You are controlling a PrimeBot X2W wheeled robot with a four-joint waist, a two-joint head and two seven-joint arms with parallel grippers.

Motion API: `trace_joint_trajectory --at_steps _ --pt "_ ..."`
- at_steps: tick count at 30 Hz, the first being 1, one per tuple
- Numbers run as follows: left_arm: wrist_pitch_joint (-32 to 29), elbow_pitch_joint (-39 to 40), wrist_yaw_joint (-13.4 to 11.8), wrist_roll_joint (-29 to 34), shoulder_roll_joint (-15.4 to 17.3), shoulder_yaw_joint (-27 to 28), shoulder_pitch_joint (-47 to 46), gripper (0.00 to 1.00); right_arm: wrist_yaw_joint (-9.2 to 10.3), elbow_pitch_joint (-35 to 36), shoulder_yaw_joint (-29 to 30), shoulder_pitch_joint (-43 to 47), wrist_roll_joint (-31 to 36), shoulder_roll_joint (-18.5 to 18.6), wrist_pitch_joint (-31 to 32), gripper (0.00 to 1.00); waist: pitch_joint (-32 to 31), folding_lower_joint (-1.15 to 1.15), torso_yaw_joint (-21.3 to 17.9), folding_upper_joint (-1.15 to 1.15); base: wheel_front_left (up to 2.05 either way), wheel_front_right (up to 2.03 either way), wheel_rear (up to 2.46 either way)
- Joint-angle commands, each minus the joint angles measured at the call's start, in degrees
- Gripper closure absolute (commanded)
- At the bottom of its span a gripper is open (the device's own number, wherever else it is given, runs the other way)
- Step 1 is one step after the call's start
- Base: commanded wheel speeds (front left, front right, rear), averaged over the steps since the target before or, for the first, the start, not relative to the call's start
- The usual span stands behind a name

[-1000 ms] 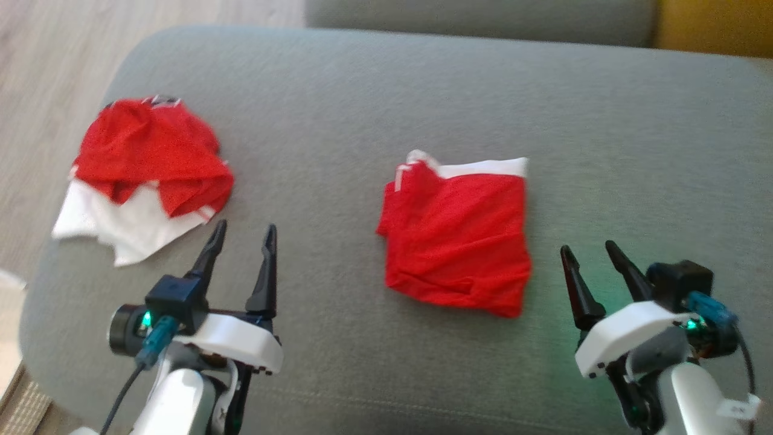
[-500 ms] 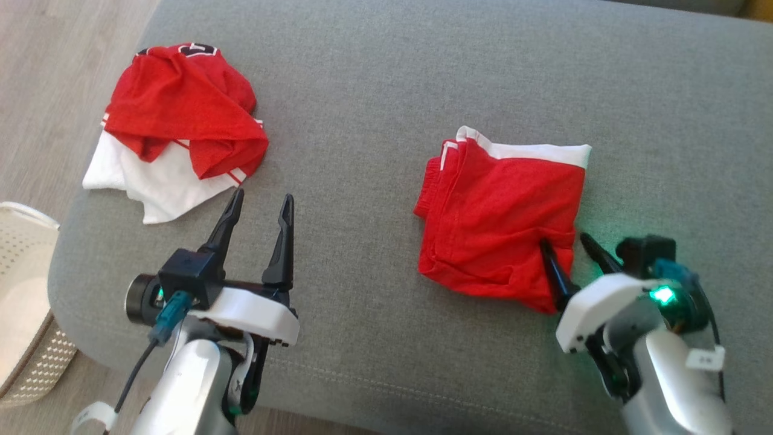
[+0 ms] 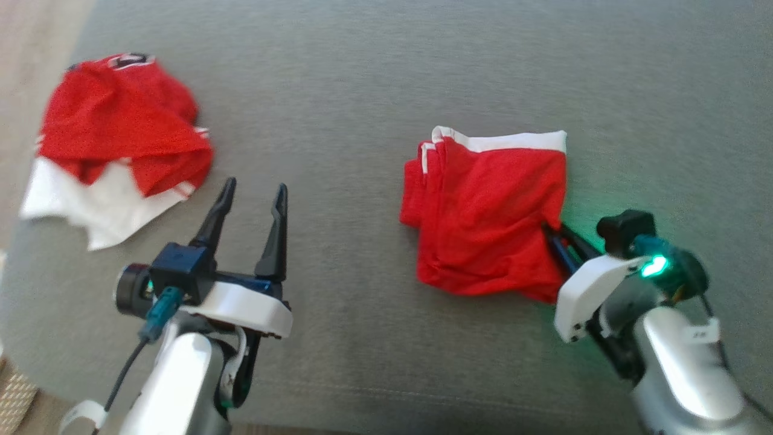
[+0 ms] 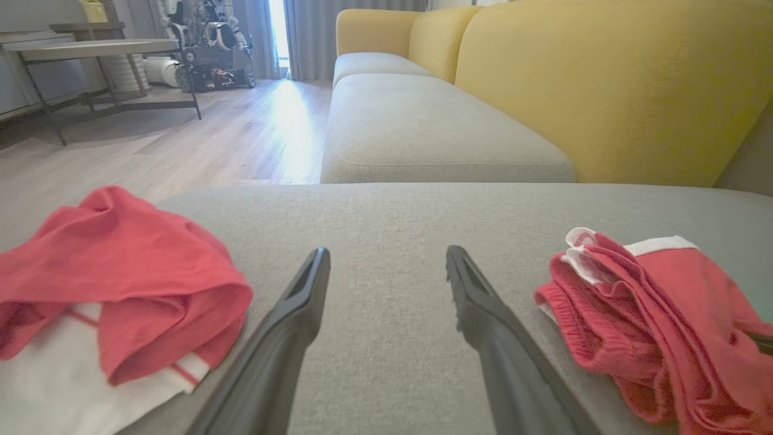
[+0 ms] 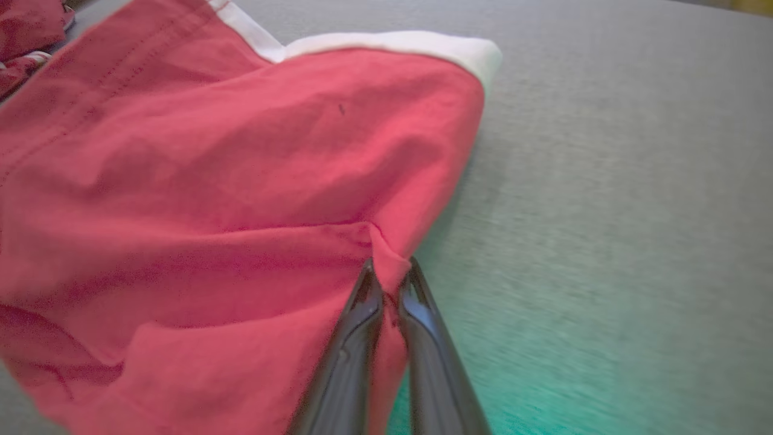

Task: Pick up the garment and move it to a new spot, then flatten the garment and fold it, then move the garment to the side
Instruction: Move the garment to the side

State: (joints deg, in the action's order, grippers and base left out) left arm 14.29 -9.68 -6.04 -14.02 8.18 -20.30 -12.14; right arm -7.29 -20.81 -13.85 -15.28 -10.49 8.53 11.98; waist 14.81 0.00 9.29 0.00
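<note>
Pinching just one edge of the folded garment (image 3: 489,217), my right pincer (image 5: 389,269) could pull the folds apart; my left pincer (image 3: 253,193) is spread wide, empty.

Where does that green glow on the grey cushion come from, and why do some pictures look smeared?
Head view: a small green lamp on the right arm's wrist tints the grey fabric cushion beside it; the picture is slightly soft. Right wrist view: the same green wash at lower right, cushion streaked by motion blur. Left wrist view: sharp, with window glare on the pale wooden floor.
</note>
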Motion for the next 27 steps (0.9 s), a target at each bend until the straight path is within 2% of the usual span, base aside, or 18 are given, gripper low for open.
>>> trace_joint_trajectory --at_steps 1,2,5,11,18,23,27 --pt "0.69 2.3 -0.16 0.6 1.29 2.28 -2.88 0.0 -0.2 2.39 -1.06 -1.93 0.43 1.42 0.38 1.0 0.67 0.0 -2.77 0.0 0.0 0.0 0.0" --pt "0.7 2.95 -0.28 0.88 1.63 2.39 -3.06 0.0 -0.2 3.88 -1.43 -2.37 0.35 3.54 1.33 1.0 1.15 0.0 -5.06 0.0 0.0 0.0 0.0" --pt "0.63 4.08 -0.31 1.28 2.37 2.49 -3.6 0.0 -0.2 6.13 -1.25 -3.37 0.47 7.05 3.01 1.0 2.34 0.0 -8.6 0.0 0.0 0.0 0.0" --pt "-0.63 6.54 -0.18 2.24 4.02 2.47 -5.95 0.0 -0.2 10.14 -0.54 -7.25 -1.17 15.09 6.51 1.0 6.23 0.0 -14.28 0.0 0.0 0.0 0.0" --pt "-1.88 8.8 0.04 3.14 5.23 2.32 -9.33 0.0 -0.2 13.06 2.18 -12.69 -6.54 24.46 9.8 1.0 11.72 0.0 -17.73 0.0 0.0 0.0 0.0" --pt "-2.42 9.74 0.16 3.66 5.95 2.13 -10.94 0.0 -0.2 14.61 6.04 -14.76 -9.87 28.08 11.47 1.0 14.87 0.0 -19.15 0.0 0.0 0.0 0.0" --pt "-2.61 10.14 0.29 3.82 6.4 2.12 -11.81 0.0 -0.2 15.3 8.89 -14.64 -10.84 29.48 12.6 1.0 16.48 0.0 -19.7 0.0 0.0 0.0 0.0"
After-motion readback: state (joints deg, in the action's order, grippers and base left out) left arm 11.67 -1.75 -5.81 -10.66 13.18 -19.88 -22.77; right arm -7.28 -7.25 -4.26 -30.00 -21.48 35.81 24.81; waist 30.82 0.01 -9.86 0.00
